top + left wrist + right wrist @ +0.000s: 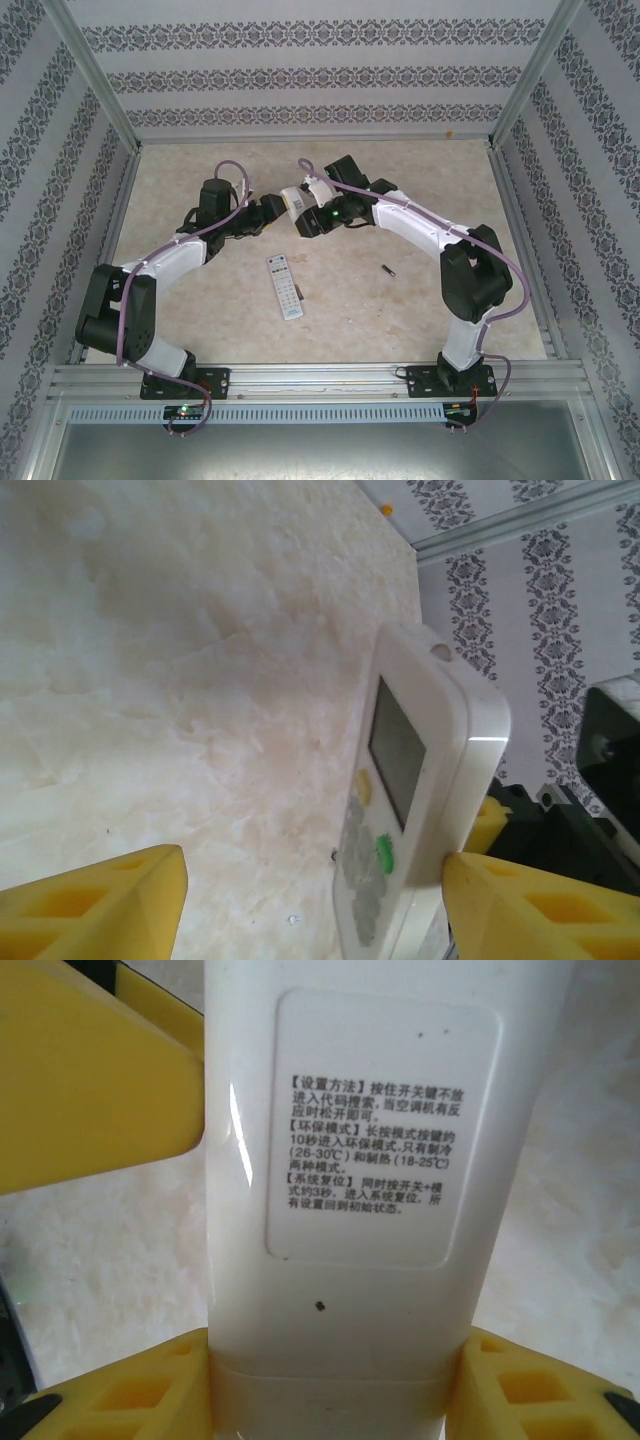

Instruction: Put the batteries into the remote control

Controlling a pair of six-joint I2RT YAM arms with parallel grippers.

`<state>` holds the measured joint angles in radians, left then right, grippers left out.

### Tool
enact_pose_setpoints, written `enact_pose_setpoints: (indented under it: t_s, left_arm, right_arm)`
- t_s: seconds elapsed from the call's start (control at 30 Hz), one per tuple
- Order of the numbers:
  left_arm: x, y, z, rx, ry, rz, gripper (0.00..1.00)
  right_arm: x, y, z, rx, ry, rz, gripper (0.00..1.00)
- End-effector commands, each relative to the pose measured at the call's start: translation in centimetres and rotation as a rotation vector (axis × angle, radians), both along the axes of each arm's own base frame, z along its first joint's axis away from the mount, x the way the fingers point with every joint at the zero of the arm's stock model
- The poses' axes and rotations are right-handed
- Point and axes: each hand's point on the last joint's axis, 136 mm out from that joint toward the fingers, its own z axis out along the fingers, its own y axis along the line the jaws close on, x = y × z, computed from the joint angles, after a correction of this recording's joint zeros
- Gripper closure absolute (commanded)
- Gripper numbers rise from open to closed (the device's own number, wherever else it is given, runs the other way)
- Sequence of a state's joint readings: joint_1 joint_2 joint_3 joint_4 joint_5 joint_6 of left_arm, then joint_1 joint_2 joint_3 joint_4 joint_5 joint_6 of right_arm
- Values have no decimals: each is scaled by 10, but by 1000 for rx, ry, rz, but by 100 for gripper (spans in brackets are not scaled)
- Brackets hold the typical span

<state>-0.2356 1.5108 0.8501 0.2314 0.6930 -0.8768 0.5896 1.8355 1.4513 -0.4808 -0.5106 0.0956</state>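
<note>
A white remote control is held above the table with its labelled back to the right wrist camera. My right gripper is shut on its lower end, one yellow finger on each side. From the left wrist, the remote's face shows a screen and yellow and green buttons. My left gripper is open. Its right finger touches the remote's edge and its left finger is far off. From above, both grippers meet at the remote. One battery lies on the table to the right.
A second, slimmer white remote lies face up on the table in front of the grippers, with another battery beside it. Patterned walls and metal rails enclose the marbled table.
</note>
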Motion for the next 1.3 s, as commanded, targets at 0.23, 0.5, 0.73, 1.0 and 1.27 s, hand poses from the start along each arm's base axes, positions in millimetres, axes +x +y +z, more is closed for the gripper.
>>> enact_pose_setpoints:
  t_s: [0.23, 0.5, 0.73, 1.0, 1.27]
  left_arm:
    - [7, -14, 9, -70, -42, -31, 56]
    - [0, 2, -6, 169, 32, -47, 94]
    - [-9, 148, -28, 1173, 290, 37, 99]
    - [41, 221, -47, 1576, 488, 115, 100]
    - [85, 216, -115, 1586, 537, 123, 95]
  right_arm:
    - [-19, 30, 17, 92, 52, 66, 54]
    - [-13, 29, 38, 110, 34, 4, 30]
    - [16, -42, 66, 138, -21, -290, 11]
    - [-1, -81, 40, 18, 17, -394, 11]
    - [-14, -93, 23, -61, 52, -510, 11]
